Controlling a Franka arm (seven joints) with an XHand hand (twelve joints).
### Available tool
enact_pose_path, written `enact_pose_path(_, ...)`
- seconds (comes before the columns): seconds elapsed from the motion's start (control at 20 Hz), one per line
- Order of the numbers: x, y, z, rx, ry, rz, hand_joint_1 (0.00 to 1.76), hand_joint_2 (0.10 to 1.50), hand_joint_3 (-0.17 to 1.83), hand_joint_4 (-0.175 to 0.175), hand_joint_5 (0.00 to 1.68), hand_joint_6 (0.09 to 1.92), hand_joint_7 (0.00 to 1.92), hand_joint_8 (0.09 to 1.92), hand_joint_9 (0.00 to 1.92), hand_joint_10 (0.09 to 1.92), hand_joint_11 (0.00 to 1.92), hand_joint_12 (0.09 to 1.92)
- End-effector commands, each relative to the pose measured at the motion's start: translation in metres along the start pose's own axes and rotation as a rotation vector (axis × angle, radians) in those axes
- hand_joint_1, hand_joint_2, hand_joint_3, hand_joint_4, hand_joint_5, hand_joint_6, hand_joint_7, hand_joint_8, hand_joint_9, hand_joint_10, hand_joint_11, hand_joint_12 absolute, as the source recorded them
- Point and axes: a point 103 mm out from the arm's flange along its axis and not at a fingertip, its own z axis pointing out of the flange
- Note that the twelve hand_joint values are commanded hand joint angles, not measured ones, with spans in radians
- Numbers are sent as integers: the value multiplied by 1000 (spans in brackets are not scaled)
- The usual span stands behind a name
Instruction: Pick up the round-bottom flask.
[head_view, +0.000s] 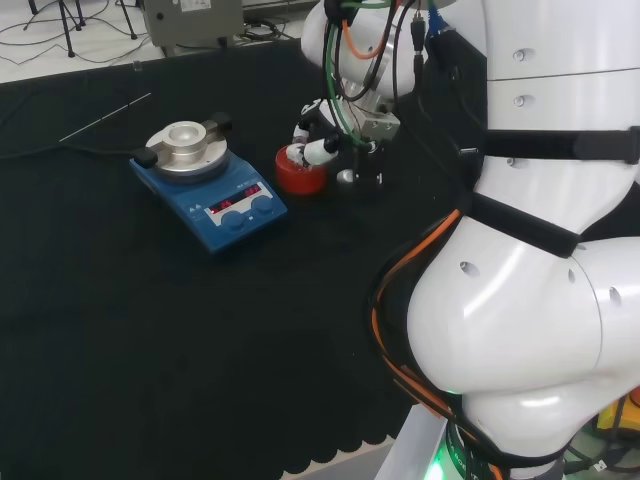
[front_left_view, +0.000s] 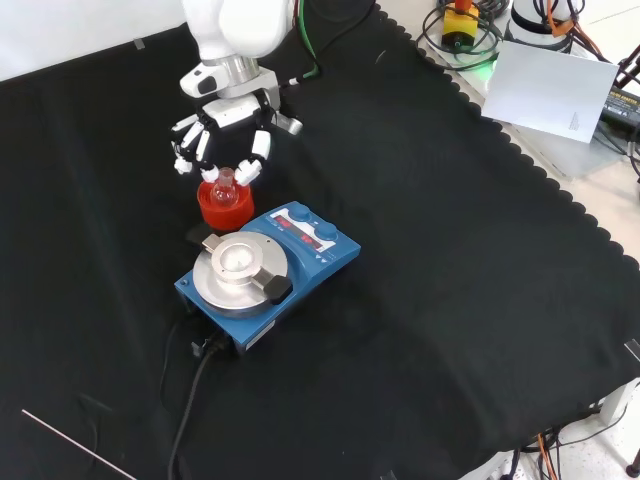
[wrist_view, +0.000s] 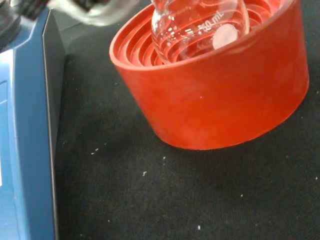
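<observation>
Hand (front_left_view: 222, 125) poised over round-bottom flask (front_left_view: 223, 187) in red ribbed stand (front_left_view: 216, 210), fingers spread around neck, not yet pinching; best closed evenly, then lifted straight.

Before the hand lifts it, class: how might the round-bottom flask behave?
The round-bottom flask looks like clear glass, so probably fragile and slippery. Its rounded base sits in the red ribbed stand; set on bare cloth, it would likely roll. It appears empty, so probably light.
</observation>
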Motion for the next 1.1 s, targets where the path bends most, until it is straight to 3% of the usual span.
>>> enact_pose_path(0.05, 8, 1, 1, -44, -40, 2, 1036, 870, 393, 166, 1057, 904, 480, 564, 598, 560, 130, 1335)
enact_pose_path(0.25, 2, 1, -5, -68, -43, 22, 1056, 815, 523, 175, 1072, 965, 519, 543, 644, 530, 171, 1327)
enact_pose_path(0.45, 4, 2, -11, -65, -50, 9, 1056, 797, 566, 175, 1067, 989, 526, 542, 657, 526, 185, 1324)
enact_pose_path(0.55, 6, 1, -33, -57, -46, -2, 1056, 794, 573, 175, 1067, 993, 529, 543, 660, 526, 188, 1324)
enact_pose_path(1.1, 50, 0, -83, -36, -102, -15, 1059, 761, 638, 175, 1070, 1014, 536, 544, 666, 523, 211, 1322)
